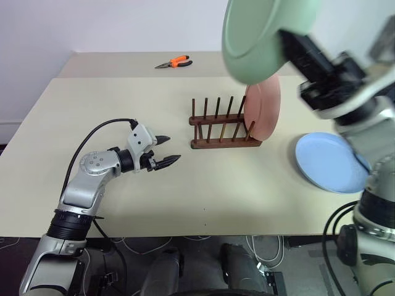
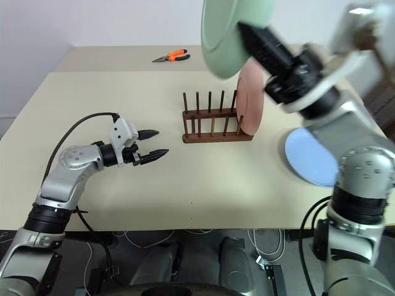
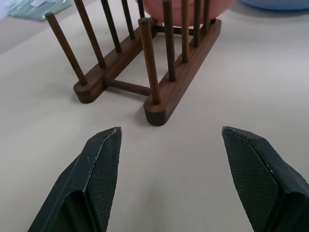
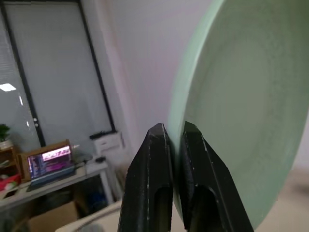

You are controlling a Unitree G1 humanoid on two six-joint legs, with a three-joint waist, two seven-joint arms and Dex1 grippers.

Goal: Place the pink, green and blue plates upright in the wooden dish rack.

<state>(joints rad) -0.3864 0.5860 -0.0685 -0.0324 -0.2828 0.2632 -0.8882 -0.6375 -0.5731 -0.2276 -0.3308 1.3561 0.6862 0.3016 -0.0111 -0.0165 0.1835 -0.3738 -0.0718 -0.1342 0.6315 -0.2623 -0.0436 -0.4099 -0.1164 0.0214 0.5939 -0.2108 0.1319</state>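
Green plate [image 1: 253, 40]: clamped by its rim in the right gripper [image 4: 175, 145], raised above the wooden dish rack [image 1: 223, 126]. Pink plate [image 1: 264, 111]: upright in the rack's right end. Blue plate [image 1: 330, 161]: flat on the table, right of the rack; left gripper [image 1: 165, 151] spread, empty, left of the rack.

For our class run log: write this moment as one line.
right gripper: holds green plate aloft | pink plate: in wooden dish rack | blue plate: flat on table | left gripper: open

mint green plate [image 1: 250, 43], pink plate [image 1: 263, 111], blue plate [image 1: 330, 162], brown rack [image 1: 222, 126].
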